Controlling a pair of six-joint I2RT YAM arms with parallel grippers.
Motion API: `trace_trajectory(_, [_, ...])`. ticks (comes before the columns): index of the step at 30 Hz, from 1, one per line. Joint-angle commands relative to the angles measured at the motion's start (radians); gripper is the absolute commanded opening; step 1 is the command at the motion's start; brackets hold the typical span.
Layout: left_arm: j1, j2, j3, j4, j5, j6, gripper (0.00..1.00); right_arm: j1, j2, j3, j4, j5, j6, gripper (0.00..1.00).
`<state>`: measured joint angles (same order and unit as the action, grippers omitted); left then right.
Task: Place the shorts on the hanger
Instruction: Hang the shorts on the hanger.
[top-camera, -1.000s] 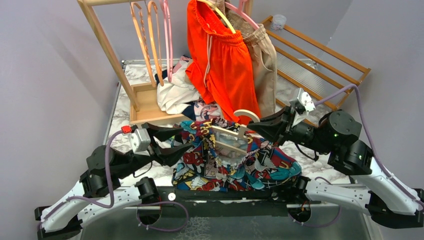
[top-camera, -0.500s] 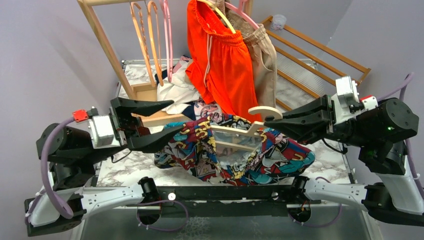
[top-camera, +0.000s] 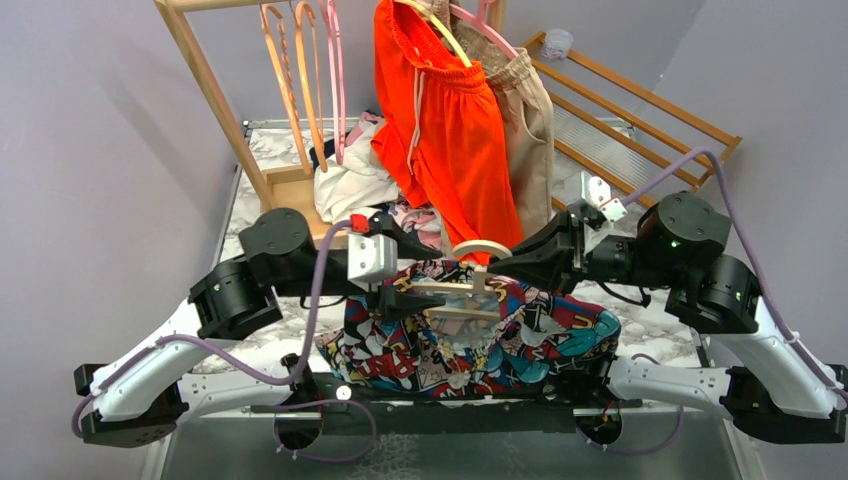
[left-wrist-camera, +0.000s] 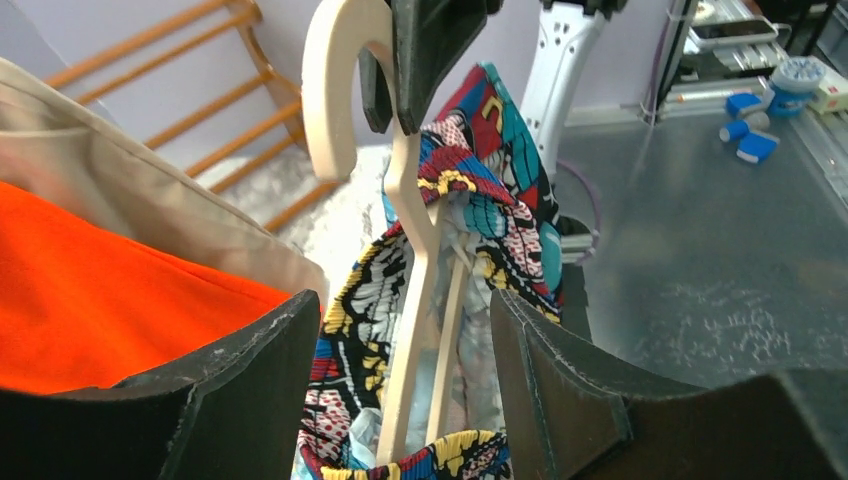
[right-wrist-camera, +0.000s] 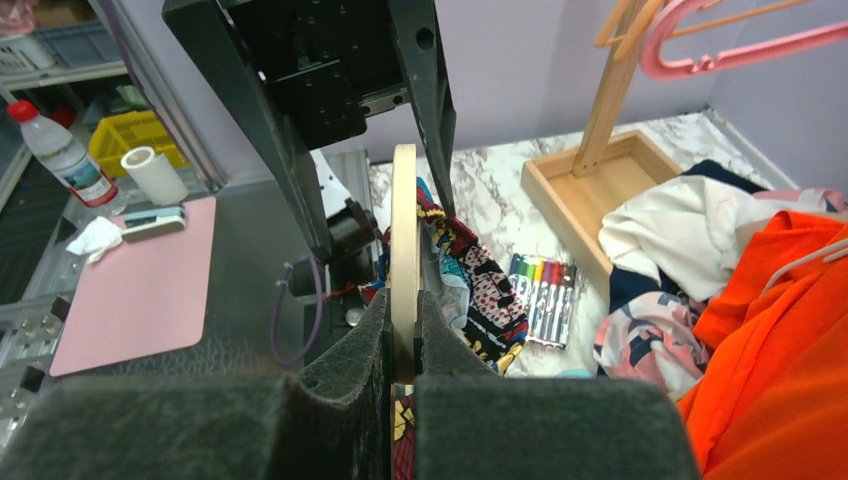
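Shorts (top-camera: 460, 345) hang from the hanger (top-camera: 478, 247), lower than half a second ago, their bottom still above the tabletop (top-camera: 232, 238). Right hand (right-wrist-camera: 403, 300) pinches the hanger's hook. Left hand (left-wrist-camera: 402, 300), spread, has moved in and straddles the hanger.

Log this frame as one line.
right claw: shut on hanger | left claw: open, either side of hanger | shorts: bunched around hanger
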<state>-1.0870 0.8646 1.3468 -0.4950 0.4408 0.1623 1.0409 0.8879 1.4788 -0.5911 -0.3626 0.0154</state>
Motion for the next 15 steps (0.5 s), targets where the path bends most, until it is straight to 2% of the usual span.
trace_trajectory(1, [-0.001,0.024,-0.02,-0.045,0.054,0.026,0.66,0.002,-0.006,-0.003,0.014,-0.036,-0.018,0.01])
trace_trajectory(12, [-0.001,0.093,-0.087,-0.078,0.033,0.055,0.64,0.002,-0.004,-0.039,0.03,-0.068,-0.016,0.01])
trace_trajectory(15, [0.0,0.114,-0.092,-0.077,0.032,0.057,0.6,0.002,-0.001,-0.05,0.044,-0.086,-0.009,0.01])
